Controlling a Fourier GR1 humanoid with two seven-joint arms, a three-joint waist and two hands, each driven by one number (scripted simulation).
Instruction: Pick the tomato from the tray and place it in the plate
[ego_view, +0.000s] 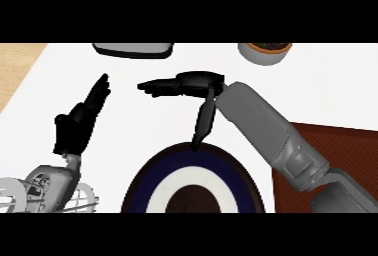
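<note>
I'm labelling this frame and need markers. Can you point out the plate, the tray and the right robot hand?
plate (151, 172): head view, on its dark blue rim at left.
tray (325, 142): head view, on its bare brown surface.
right robot hand (193, 82): head view, on the back of the hand.

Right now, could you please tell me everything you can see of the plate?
The plate is round, with concentric rings: a black outer rim, a dark blue band, a white ring and a dark brown centre. It looks smooth and glazed. It lies flat on the white counter at the view's lower middle, its near part cut off by the edge. Nothing lies in the part that shows. The right hand hangs beyond it, one long finger pointing down at its far rim; whether it touches, I cannot tell. A dark red tray lies to its right.
</note>
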